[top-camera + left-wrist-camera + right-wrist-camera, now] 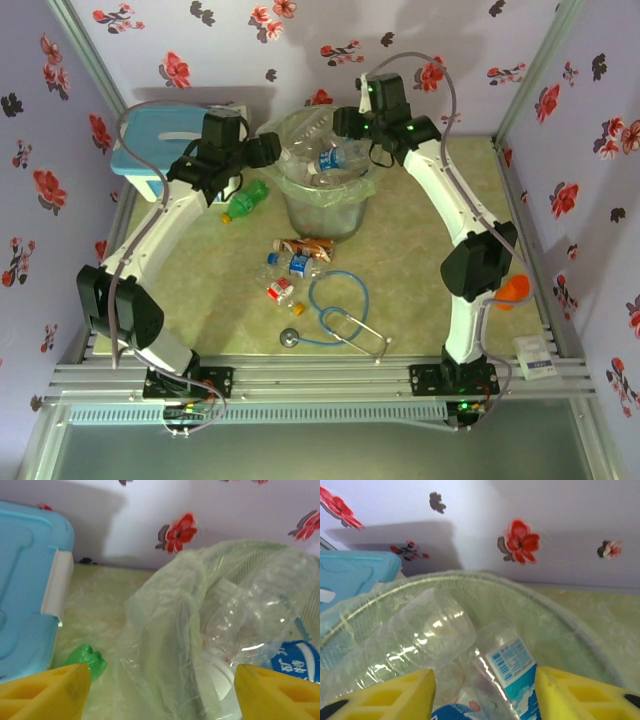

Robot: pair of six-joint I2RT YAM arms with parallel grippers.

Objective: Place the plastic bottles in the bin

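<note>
The grey-green bin (340, 215) with its clear bag liner stands at the back middle and holds several plastic bottles, one with a blue label (331, 158). My left gripper (264, 150) hovers at the bin's left rim, open and holding nothing; its yellow fingers (45, 692) flank the liner (160, 630). A green bottle (245, 200) (87, 661) lies on the table left of the bin. My right gripper (347, 122) (485, 695) hangs over the back right rim, its fingers (585, 695) apart above a clear bottle (427, 630) and the blue-labelled one (512, 667) inside. More bottles (288, 265) lie in front of the bin.
A white box with a light-blue lid (160, 150) (25, 595) stands at the back left, close to my left arm. A blue-tubed stethoscope (335, 315) lies on the near middle of the table. An orange object (512, 292) sits at the right edge.
</note>
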